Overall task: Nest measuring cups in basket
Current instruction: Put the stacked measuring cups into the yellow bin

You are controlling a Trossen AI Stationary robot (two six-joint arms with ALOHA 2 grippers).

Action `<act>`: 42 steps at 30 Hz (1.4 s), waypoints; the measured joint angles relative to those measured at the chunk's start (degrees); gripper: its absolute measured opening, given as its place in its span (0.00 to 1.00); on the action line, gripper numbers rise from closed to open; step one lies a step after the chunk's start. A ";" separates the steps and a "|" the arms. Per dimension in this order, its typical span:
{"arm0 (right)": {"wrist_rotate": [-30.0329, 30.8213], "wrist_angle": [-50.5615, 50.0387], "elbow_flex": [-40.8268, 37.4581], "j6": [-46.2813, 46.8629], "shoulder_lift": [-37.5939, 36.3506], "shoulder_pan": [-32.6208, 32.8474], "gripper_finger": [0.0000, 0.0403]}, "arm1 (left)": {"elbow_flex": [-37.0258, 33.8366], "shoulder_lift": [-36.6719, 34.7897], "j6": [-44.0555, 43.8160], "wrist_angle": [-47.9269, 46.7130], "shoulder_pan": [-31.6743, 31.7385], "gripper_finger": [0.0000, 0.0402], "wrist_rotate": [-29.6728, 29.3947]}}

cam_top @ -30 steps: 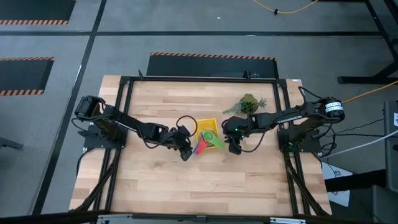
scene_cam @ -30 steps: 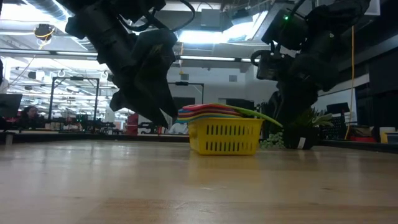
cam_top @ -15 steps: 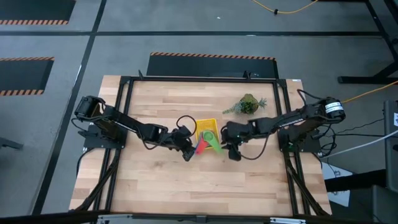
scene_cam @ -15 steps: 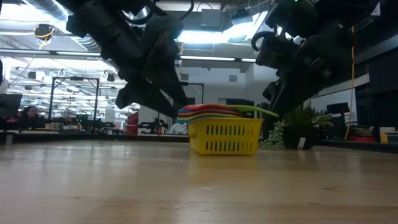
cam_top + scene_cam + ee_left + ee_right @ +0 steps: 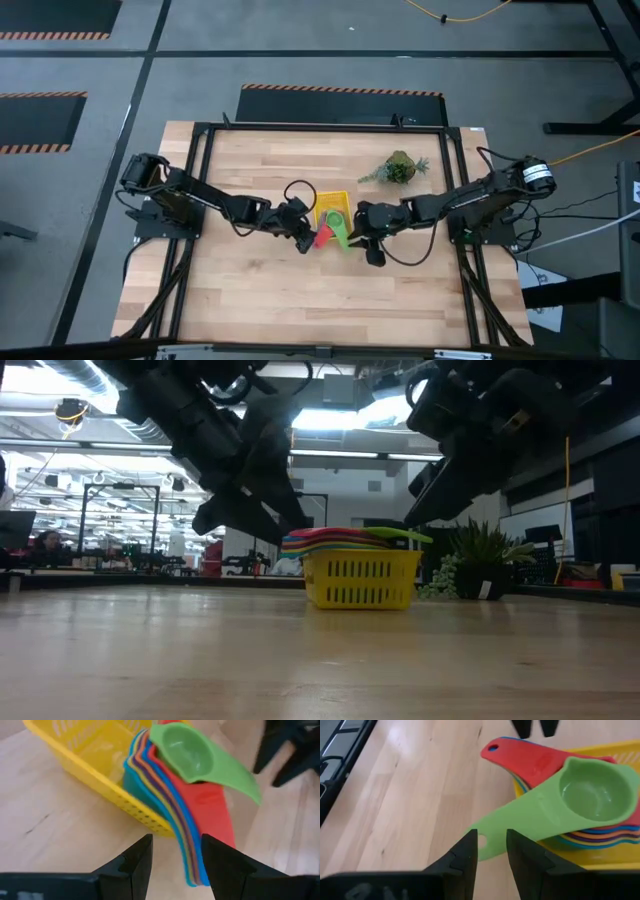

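Since a second ago the right claw [image 5: 372,256] has swung nearer the basket [image 5: 334,199], part-open and empty at the green cup's [image 5: 590,795] handle tip, whose long axis points toward it; left claw [image 5: 304,243] part-open, empty.

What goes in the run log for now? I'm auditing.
cups: nested in basket | left gripper: open, empty | right gripper: open, empty

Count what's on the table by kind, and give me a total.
Measuring cups, nested in one stack: at least 7 by the colour layers, exact number hard to tell
Yellow basket: 1
Potted plant: 1
Total: at least 9
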 joint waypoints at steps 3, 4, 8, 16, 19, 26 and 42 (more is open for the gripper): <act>-0.02 -0.58 0.00 -0.13 -0.23 0.63 0.27 | 0.00 -0.01 0.02 -2.50 0.73 0.40 -0.04; -0.02 -1.35 0.00 -0.15 -0.62 0.90 0.27 | -0.02 -0.16 0.02 -3.28 0.97 0.40 -0.28; -0.02 -4.86 0.02 -0.21 -3.64 1.39 0.27 | 0.00 -0.39 -0.11 -6.97 1.58 0.40 -2.66; 4.19 -9.38 -0.38 -0.02 -5.00 1.74 0.27 | 0.01 1.23 -1.38 -9.50 0.67 0.40 -2.61; 5.01 -9.20 -0.46 0.11 -3.56 1.74 0.27 | -0.02 3.03 -3.65 -8.72 -0.16 0.40 -2.51; 4.92 -2.61 -0.48 0.13 0.55 1.74 0.27 | -0.02 9.05 -5.08 2.79 -1.83 0.40 -0.27; 4.03 11.44 -0.57 0.07 5.48 1.74 0.27 | 0.00 10.58 -8.08 11.30 -1.83 0.40 1.80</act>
